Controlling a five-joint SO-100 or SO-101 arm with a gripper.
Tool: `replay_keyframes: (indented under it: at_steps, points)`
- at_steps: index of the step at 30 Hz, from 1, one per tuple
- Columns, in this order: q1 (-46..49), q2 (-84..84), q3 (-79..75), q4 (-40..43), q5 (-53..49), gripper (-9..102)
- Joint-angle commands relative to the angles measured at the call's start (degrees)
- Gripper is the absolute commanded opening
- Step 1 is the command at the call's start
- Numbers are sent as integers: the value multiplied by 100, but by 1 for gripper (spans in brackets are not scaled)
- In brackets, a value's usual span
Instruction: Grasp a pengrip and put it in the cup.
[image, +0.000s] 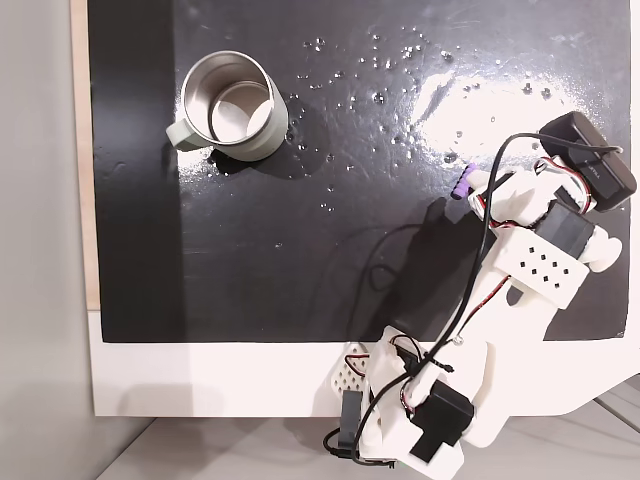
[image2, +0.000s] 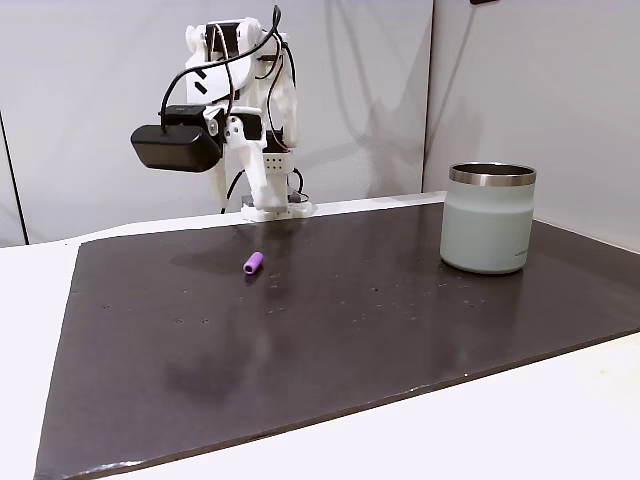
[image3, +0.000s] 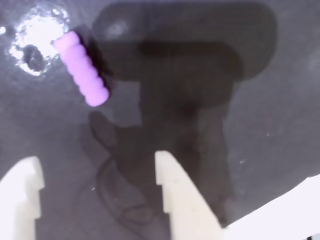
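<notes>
Surface: glossy black mat (image2: 330, 330) on a white table (image2: 520, 420), speckled with small bright spots and glare; plain grey wall behind.
Cup: round metal cup (image: 232, 105), shiny silver inside, matte pale grey-green outside (image2: 488, 218), steel rim, small side handle. Upright near the mat's top left in a fixed view from above.
Pengrip: small purple ribbed cylinder (image3: 81, 75), like stacked beads, lying on its side on the mat (image2: 253, 263), well apart from the cup. From above it sits at the arm's tip (image: 461, 186).
Arm: white plastic with black motors and looped cables (image: 520, 270).
Gripper: 2 white fingers spread apart (image3: 97, 187), nothing between them; the pengrip lies beyond the tips, untouched.
</notes>
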Motion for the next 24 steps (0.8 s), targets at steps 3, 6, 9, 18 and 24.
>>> replay_keyframes:
  at_steps: [3, 6, 9, 18, 24]
  points:
    - [193, 158, 334, -853, -308, 24]
    - [202, -316, 53, -1002, -308, 24]
    - [97, -765, -299, -1020, -290, 25]
    - [-536, -1406, -589, -1037, -132, 29]
    - [-835, -1459, -272, -1222, -105, 28]
